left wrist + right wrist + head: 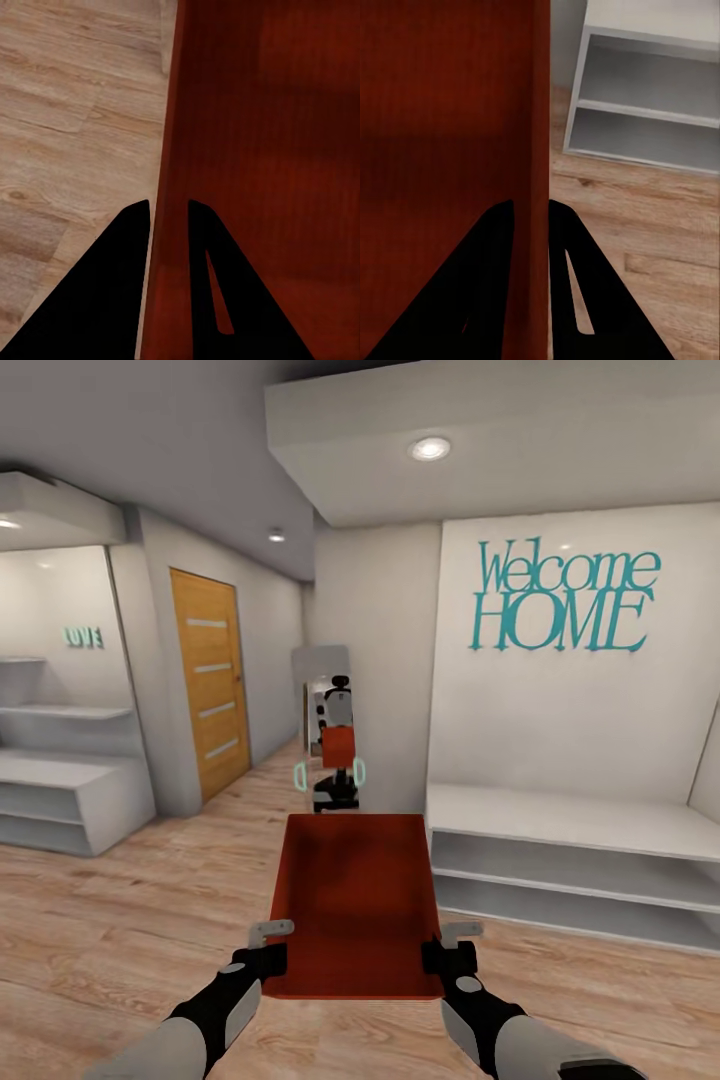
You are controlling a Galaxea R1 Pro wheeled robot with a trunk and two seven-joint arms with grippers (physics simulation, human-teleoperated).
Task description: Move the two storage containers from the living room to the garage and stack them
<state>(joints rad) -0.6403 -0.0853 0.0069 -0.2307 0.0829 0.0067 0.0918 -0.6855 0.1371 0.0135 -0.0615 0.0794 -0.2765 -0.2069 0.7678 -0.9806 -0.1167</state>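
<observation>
Both pairs of jaws are narrow, each pinching a thin side wall of one storage container. In the left wrist view the left gripper has one dark finger outside the wall and one inside the bin; the right gripper clamps the opposite wall the same way. In the head view the orange-red bin sits at lower centre, open top up, carried between the two arms above the light wood-plank floor — left gripper on its left rim, right gripper on its right. A low white shelf unit stands at the right, under teal "Welcome HOME" lettering. Straight ahead a mirror reflects the robot and the bin — a wooden door is at left.
</observation>
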